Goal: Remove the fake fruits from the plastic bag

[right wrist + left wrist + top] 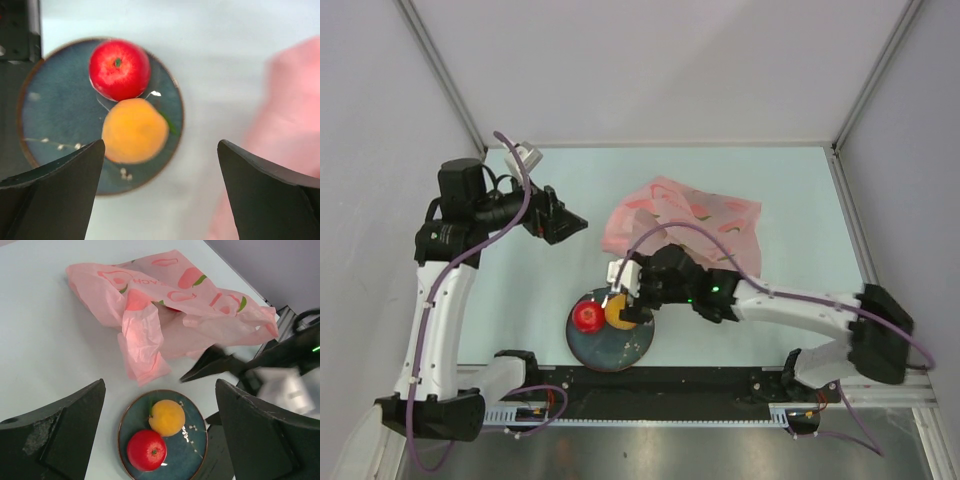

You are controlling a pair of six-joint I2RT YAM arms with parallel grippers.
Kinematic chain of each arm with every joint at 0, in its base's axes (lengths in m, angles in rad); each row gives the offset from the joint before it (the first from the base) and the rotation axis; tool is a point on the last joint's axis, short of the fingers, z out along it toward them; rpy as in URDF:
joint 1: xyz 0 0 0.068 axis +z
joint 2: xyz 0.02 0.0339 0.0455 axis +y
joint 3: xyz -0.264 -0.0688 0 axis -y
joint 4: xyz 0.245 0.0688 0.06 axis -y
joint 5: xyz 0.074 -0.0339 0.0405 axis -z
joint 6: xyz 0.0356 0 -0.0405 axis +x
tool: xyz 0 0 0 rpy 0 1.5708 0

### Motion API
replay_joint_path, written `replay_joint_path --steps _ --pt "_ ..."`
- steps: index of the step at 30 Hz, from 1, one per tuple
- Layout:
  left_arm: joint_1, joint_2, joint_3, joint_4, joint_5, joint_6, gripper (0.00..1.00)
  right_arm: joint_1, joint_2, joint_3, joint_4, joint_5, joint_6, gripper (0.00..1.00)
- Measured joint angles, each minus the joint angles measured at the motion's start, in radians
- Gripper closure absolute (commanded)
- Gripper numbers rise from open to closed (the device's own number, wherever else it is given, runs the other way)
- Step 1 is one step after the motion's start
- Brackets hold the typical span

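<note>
Sitting on one dark plate (620, 355) are two fruits: one red apple (587, 317) and one yellow-orange piece (617, 313), side by side and touching. One pink bag (685, 220) lies crumpled on the desk (540, 285) just beyond the plate. Right tool (161, 142) hangs over the plate, spread wide, gripping nothing. Left tool (160, 382) hovers apart from the bag, also wide and empty
</note>
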Motion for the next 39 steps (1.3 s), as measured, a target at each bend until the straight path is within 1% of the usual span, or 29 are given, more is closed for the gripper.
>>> replay_joint_path --steps 3,6,7,9,10,13,14,17,20,23,24,25,27,28,30,31,32,35,39 --pt "0.001 -0.034 -0.034 0.028 0.015 0.005 0.04 0.004 -0.230 0.023 -0.135 0.018 0.000 0.02" --pt "-0.014 -0.076 -0.095 0.037 0.023 0.032 0.04 -0.004 -0.404 0.052 -0.246 0.061 0.009 0.19" --pt "-0.027 -0.088 -0.121 0.036 0.022 0.047 0.04 -0.021 -0.446 0.058 -0.285 0.063 0.013 0.31" --pt "-0.085 -0.098 -0.174 0.041 0.016 0.069 0.04 -0.115 -0.506 0.060 -0.364 0.052 0.021 0.40" --pt "-0.126 -0.099 -0.202 0.042 0.013 0.083 0.03 -0.185 -0.519 0.060 -0.397 0.047 0.026 0.44" --pt "-0.254 -0.090 -0.273 0.049 -0.037 0.102 0.02 -0.352 -0.489 0.060 -0.448 0.052 0.036 0.49" --pt "-0.291 -0.083 -0.290 0.051 -0.054 0.108 0.02 -0.386 -0.467 0.059 -0.455 0.053 0.037 0.50" --pt "-0.342 -0.050 -0.304 0.066 -0.099 0.109 0.00 -0.406 -0.391 0.048 -0.454 0.049 0.037 0.53" --pt "-0.346 -0.003 -0.297 0.095 -0.147 0.110 0.00 -0.381 -0.358 0.043 -0.448 0.045 0.029 0.55" --pt "-0.348 0.056 -0.274 0.111 -0.200 0.108 0.02 -0.348 -0.339 0.043 -0.427 0.041 0.008 0.59" --pt "-0.348 0.075 -0.266 0.120 -0.214 0.107 0.05 -0.340 -0.333 0.043 -0.421 0.041 0.000 0.62" --pt "-0.348 0.096 -0.257 0.130 -0.226 0.101 0.21 -0.332 -0.325 0.043 -0.415 0.041 -0.010 0.63" --pt "-0.349 0.141 -0.239 0.150 -0.247 0.081 0.43 -0.327 -0.302 0.043 -0.398 0.040 -0.029 0.67" --pt "-0.349 0.163 -0.227 0.155 -0.251 0.071 0.65 -0.328 -0.282 0.043 -0.386 0.040 -0.042 0.67" --pt "-0.349 0.237 -0.183 0.170 -0.256 0.057 0.83 -0.334 -0.230 0.043 -0.361 0.041 -0.071 0.66" --pt "-0.349 0.270 -0.166 0.183 -0.259 0.046 0.98 -0.337 -0.203 0.042 -0.349 0.042 -0.091 0.66" --pt "-0.349 0.294 -0.154 0.190 -0.261 0.036 1.00 -0.338 -0.186 0.041 -0.340 0.042 -0.108 0.65" --pt "-0.349 0.357 -0.114 0.197 -0.243 0.029 1.00 -0.340 -0.158 0.040 -0.304 0.040 -0.171 0.64" --pt "-0.350 0.374 -0.063 0.189 -0.217 0.029 1.00 -0.337 -0.182 0.040 -0.249 -0.017 -0.235 0.64"
